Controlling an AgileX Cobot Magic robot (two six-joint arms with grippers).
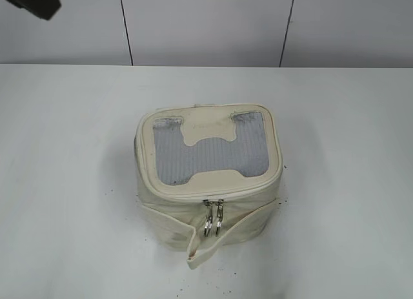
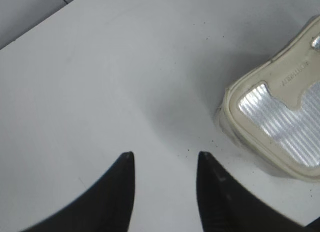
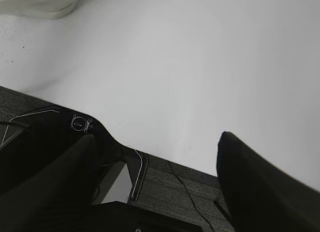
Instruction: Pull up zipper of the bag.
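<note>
Only the exterior view shows the zipper (image 1: 213, 216) pulls (2); both grippers gape empty.

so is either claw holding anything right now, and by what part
Nothing is held. The left claw and right claw are both open over bare table, clear of the bag and its zipper.
</note>
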